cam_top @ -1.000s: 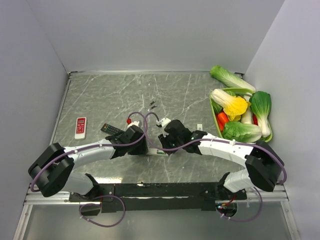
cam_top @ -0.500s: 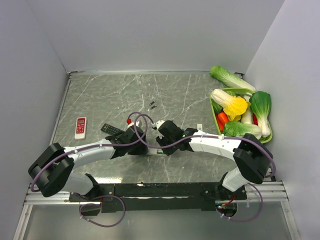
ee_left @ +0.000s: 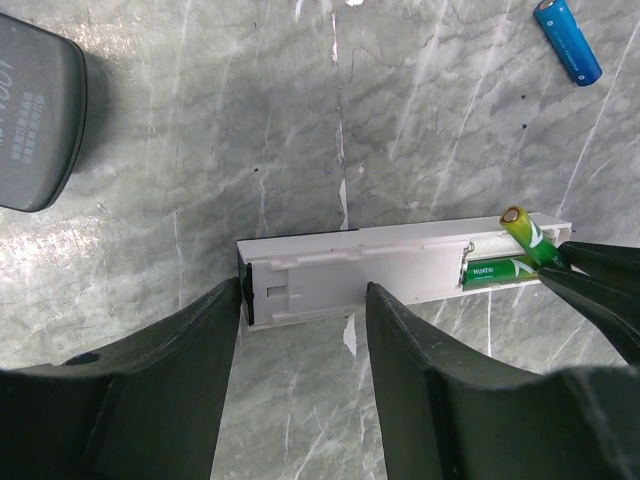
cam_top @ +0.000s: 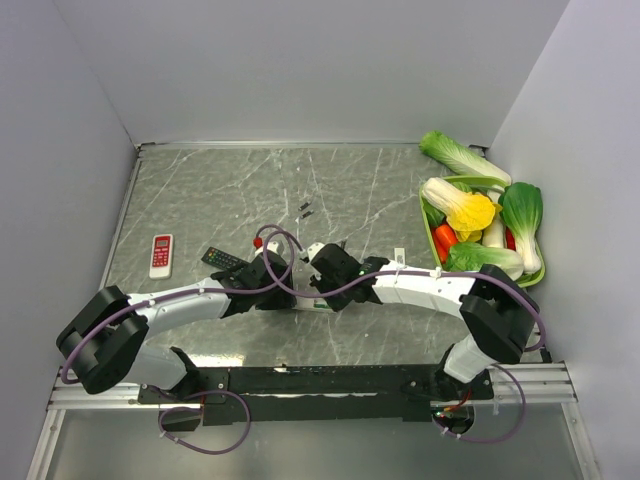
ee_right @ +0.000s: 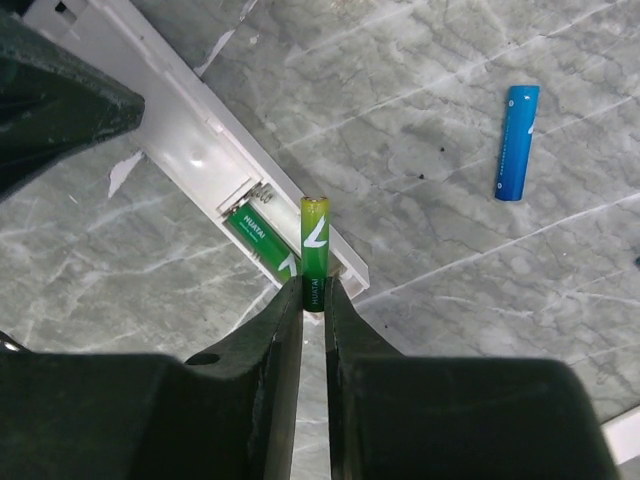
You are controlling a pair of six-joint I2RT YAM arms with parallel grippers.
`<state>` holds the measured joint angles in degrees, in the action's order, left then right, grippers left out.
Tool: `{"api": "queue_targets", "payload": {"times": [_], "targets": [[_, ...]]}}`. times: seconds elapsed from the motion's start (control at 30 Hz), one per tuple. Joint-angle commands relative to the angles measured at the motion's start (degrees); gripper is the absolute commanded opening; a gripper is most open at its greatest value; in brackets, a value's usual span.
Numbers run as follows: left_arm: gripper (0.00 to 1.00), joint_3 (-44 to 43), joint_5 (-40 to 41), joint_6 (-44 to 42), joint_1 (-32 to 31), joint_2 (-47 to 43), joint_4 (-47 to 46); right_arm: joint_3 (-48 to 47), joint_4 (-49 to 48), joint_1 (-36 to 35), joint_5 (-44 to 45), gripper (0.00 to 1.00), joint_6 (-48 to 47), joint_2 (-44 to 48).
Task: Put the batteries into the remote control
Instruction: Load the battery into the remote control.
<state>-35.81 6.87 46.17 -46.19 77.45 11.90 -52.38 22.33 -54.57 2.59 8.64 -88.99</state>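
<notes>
Grey marbled table (cam_top: 200, 190) holds your white remote control (ee_left: 400, 265), one green cell (ee_right: 262, 240) seated. Your right gripper (ee_right: 313, 290) pinches another green battery (ee_right: 314, 235) by its end above the bay; light, stiff, likely slick, so grip mid-barrel. Your left gripper (ee_left: 300, 320) is spread over the remote control.

Three remote controls lie on the surface (cam_top: 220, 190): a white remote (ee_left: 340, 268), a black remote (cam_top: 222, 258) and a red-and-white remote (cam_top: 161, 255). Three batteries show clearly: a seated green battery (ee_left: 497, 270), a raised green battery (ee_right: 314, 245) and one blue battery (ee_right: 516, 142). Two tiny dark pieces (cam_top: 305, 209) are too small to name.
</notes>
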Motion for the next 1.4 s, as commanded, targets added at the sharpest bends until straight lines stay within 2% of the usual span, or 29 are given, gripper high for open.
{"api": "queue_targets", "payload": {"times": [0.0, 0.2, 0.6, 0.9, 1.37], "targets": [[0.58, -0.13, -0.02, -0.82, 0.05, -1.07, 1.11, -2.02, 2.54, -1.24, -0.12, 0.03, -5.12, 0.57], [0.59, -0.31, -0.02, -0.91, 0.05, -1.25, 0.84, -3.34, 6.58, -1.86, -1.97, 0.00, -13.64, 1.45], [0.62, -0.13, -0.11, -1.08, 0.05, -1.60, 0.23, -7.21, 7.91, -3.35, -5.23, 0.02, -21.99, -2.24], [0.63, 0.57, 0.42, -1.08, 0.05, -2.65, 0.40, -9.49, 9.49, -4.23, -3.56, 0.04, -24.55, -6.89], [0.66, 1.36, 1.56, -0.65, 0.05, -2.74, 0.58, -10.64, 14.32, -5.02, -0.92, 0.06, -26.84, -6.81]]}}
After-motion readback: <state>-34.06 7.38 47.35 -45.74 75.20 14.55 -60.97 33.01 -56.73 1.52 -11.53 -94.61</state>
